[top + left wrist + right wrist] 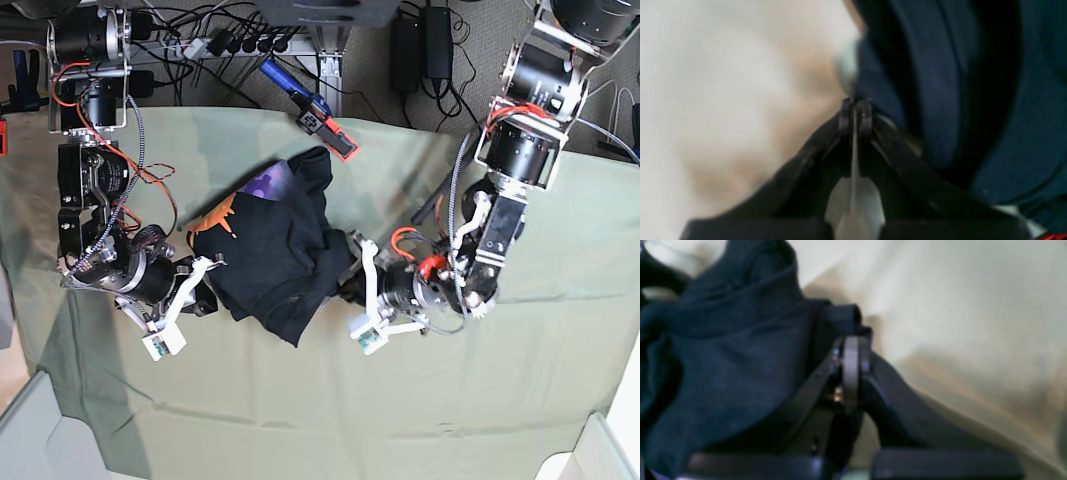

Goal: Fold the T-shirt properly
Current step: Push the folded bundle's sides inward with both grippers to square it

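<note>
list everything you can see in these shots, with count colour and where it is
T-shirt: one, black with orange and purple print showing at its upper left edge, bunched in the middle of the cloth
cloth: one, pale green, spread over the table under everything
clamp-like tool: one, blue handle with a black and red head, at the cloth's far edge
cables: several, mostly black, behind the table
left end effector: one, black, shut, at the T-shirt's right side in the base view
right end effector: one, black, shut on the T-shirt's edge, at its left side in the base view
</note>
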You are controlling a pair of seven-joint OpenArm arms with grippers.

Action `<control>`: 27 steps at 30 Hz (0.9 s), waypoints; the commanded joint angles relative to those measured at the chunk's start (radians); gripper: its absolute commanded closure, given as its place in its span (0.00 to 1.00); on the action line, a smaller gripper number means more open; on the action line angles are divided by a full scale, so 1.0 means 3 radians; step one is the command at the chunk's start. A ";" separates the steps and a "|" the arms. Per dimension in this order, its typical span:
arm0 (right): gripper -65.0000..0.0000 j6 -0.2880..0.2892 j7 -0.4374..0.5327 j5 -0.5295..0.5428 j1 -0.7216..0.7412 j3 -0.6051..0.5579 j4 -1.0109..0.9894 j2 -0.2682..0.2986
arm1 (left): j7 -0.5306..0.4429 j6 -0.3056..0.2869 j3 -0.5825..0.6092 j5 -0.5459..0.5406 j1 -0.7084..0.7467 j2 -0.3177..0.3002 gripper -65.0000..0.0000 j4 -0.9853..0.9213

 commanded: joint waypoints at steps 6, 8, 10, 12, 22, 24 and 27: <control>1.00 0.0261 0.0064 0.0029 -0.0081 0.0024 0.0050 0.0151 | 0.0220 -0.0095 -0.0355 -0.0357 -0.0198 -0.0029 0.96 0.0055; 1.00 0.0259 0.0064 0.0031 -0.0173 0.0024 0.0050 0.0184 | 0.0434 -0.0093 -0.0425 -0.0582 -0.0178 -0.0078 0.96 0.0055; 1.00 0.0262 0.0065 0.0072 -0.0259 0.0024 0.0050 0.0211 | 0.0586 -0.0108 -0.0460 -0.0907 -0.0134 -0.0178 0.96 0.0058; 1.00 0.0263 0.0058 0.0221 -0.0345 0.0023 0.0051 0.0242 | 0.0749 -0.0108 -0.0472 -0.1176 -0.0052 -0.0268 0.96 0.0112; 1.00 0.0266 -0.0264 0.0987 -0.0636 0.0022 0.0071 0.0211 | 0.0830 -0.0108 -0.0476 -0.1217 0.0716 -0.0556 0.96 0.0837; 1.00 0.0266 -0.0285 0.1030 -0.0689 0.0022 0.0102 0.0211 | 0.0830 -0.0108 -0.0476 -0.1216 0.0810 -0.0581 0.96 0.0893; 1.00 0.0266 -0.0315 0.1074 -0.0717 0.0022 0.0127 0.0211 | 0.0832 -0.0108 -0.0476 -0.1216 0.0885 -0.0590 0.96 0.0900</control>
